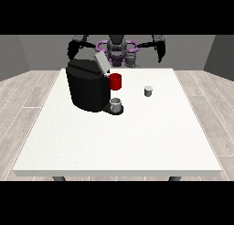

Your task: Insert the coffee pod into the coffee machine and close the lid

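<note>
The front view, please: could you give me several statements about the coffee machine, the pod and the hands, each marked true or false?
1. The coffee machine has its lid raised. True.
2. The coffee pod is already inside the machine. False: it stands on the white table, apart from the machine, towards the view's right.
3. A grey cup sits at the machine's base. True.
4. The hand at the view's right holds the pod. False: it hangs above the table's far edge, away from the pod.
</note>
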Robot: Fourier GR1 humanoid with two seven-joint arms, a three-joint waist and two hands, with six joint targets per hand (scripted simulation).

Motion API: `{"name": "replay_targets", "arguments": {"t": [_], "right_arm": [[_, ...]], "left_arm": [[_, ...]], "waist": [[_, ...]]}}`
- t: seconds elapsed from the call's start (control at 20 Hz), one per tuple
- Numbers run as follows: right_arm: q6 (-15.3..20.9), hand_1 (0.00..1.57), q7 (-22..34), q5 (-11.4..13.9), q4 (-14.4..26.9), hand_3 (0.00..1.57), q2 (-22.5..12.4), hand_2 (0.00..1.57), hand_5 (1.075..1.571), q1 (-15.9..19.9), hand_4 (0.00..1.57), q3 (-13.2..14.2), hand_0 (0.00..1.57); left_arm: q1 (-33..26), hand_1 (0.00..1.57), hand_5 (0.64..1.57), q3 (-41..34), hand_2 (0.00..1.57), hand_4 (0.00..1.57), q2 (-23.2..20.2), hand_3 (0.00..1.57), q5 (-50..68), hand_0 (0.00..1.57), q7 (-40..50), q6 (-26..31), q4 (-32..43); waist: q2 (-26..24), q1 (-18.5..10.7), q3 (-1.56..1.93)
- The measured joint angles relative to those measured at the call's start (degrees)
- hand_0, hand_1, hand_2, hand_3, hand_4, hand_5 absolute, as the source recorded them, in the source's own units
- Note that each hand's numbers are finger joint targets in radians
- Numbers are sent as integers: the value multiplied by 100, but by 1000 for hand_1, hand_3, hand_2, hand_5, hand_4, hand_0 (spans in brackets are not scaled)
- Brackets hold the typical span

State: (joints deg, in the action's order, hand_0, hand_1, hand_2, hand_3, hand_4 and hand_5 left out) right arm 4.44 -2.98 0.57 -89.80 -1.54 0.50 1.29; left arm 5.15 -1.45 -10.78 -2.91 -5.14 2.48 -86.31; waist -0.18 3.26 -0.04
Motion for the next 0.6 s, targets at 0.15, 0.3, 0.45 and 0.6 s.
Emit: {"name": "replay_targets", "arguments": {"t": [0.15,0.3,0.45,0.6], "right_arm": [[54,0,-76,-37,-109,0,36,0,1571,59,169,-24,0],[94,0,-142,-48,-221,0,61,0,1571,176,174,-76,0],[152,0,-164,-61,-244,0,92,0,1571,270,186,-161,0],[114,0,-236,-125,-261,0,69,0,1571,365,118,-161,0]], "left_arm": [[322,0,1571,-266,0,0,-307,0,48,0,71,192,396],[687,0,1571,-463,0,0,-487,0,57,0,74,288,893],[1093,0,1571,-605,0,0,-696,0,34,0,152,411,1354],[1385,0,1571,-683,0,0,-778,0,-58,0,119,414,1850]], "waist": [[164,146,2],[387,316,2],[561,426,2],[758,534,2]]}}
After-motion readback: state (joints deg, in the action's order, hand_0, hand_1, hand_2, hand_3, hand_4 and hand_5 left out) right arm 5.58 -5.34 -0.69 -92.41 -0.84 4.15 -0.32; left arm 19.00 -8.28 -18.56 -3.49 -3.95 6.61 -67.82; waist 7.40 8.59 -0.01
